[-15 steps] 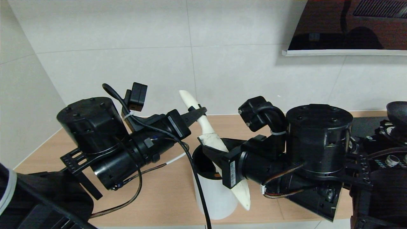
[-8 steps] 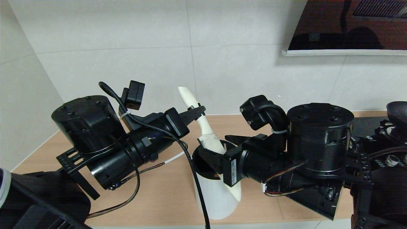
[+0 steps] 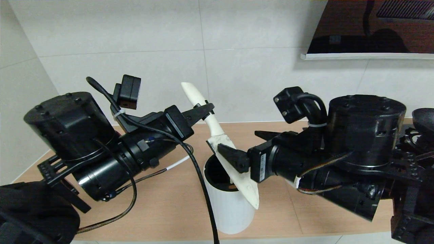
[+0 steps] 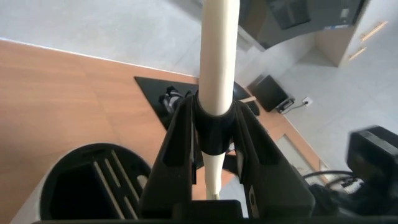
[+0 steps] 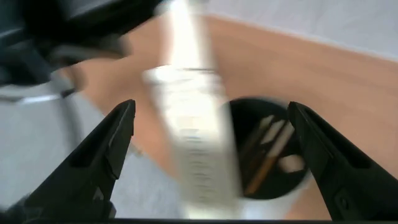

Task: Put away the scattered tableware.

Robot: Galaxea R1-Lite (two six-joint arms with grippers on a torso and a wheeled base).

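I have the white knife [image 3: 215, 127] tilted over the white utensil holder [image 3: 234, 210] on the wooden counter [image 3: 162, 203], my left gripper [image 3: 207, 111] clamped on its handle and my right gripper [image 3: 237, 139] spread wide, straddling the blade.

Your matte-black arms [image 3: 112, 166] have fat cylindrical joint housings [image 3: 366, 128] dotted with small screws. The left gripper [image 3: 205, 112] and right gripper [image 3: 237, 140] are angular and black; a loose black cable [image 3: 201, 189], white zip ties [image 3: 118, 113] and barcode labels [image 3: 261, 166] stand out.
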